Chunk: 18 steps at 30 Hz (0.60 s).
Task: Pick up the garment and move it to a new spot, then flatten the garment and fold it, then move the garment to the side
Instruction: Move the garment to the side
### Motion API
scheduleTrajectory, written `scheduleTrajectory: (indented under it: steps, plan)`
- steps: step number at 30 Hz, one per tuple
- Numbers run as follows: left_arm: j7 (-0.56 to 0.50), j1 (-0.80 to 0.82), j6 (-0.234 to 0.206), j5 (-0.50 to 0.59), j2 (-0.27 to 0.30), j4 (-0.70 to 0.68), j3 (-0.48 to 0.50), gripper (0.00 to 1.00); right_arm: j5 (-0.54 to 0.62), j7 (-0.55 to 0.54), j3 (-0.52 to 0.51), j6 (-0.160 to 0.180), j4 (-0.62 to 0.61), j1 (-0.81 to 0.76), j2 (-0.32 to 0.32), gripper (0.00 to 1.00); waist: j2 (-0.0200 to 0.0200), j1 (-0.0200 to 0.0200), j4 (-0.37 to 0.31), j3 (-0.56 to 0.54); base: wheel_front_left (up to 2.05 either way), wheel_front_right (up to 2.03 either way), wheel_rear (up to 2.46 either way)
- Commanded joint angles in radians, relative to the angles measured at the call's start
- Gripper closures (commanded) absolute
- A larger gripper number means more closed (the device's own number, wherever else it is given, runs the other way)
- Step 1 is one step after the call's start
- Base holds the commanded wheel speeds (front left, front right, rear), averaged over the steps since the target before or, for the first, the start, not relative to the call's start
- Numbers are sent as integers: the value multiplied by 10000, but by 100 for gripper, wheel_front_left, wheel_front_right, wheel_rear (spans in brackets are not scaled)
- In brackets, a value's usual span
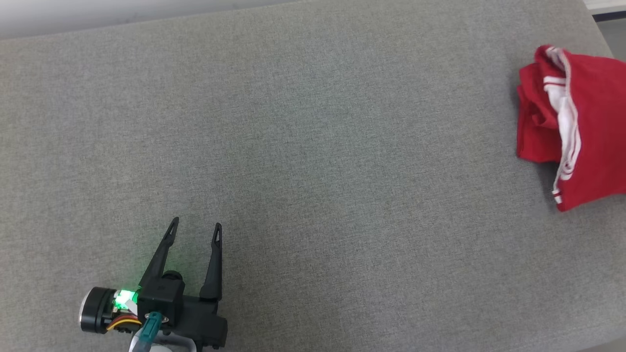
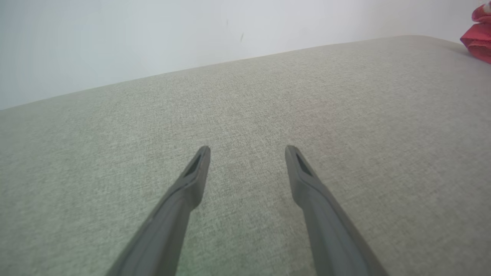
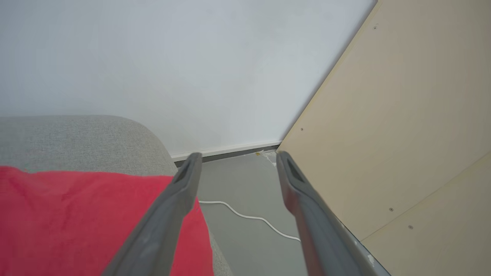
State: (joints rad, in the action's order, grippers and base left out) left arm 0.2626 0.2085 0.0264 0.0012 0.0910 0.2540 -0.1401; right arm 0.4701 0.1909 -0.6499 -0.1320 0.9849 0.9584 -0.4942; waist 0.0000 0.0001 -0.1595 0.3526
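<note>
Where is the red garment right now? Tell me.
In the head view the red garment lies at the far right edge of the grey table, well away from the left gripper at the lower left.

1. Garment, red with white trim: cut off by the right edge of the head view; bunched, so its kind cannot be told. Left wrist view: a scrap at the top right corner. Right wrist view: cut by the left and bottom edges, part hidden behind one finger.
2. Left gripper: body cut off by the bottom edge.
3. Right gripper: fingers run out at the bottom edge, near parts blurred.
4. Cable, white, on the floor: both ends hidden behind the fingers.
5. Wooden panel: cut off at top and right.
6. Wall mark: too small, possibly a scuff.
7. Counter: cut off left and bottom.
</note>
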Motion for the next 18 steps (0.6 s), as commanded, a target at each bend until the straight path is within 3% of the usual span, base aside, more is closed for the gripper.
scheduleTrajectory:
  steps: [1,8,18]
  plan:
    - [27,72,-37,-47,33,-24,-20,0,233,269,-183,34,-41,-105,315,0,0,-1,-37,-56,0,0,0]
    - [27,38,-82,-142,14,-48,-25,0,387,744,610,34,337,201,966,0,0,-1,-111,-216,0,0,0]
    - [27,-237,-127,-243,-106,-148,-34,0,-1594,738,3131,34,-1622,-1264,2728,0,0,-1,-47,-694,0,0,0]
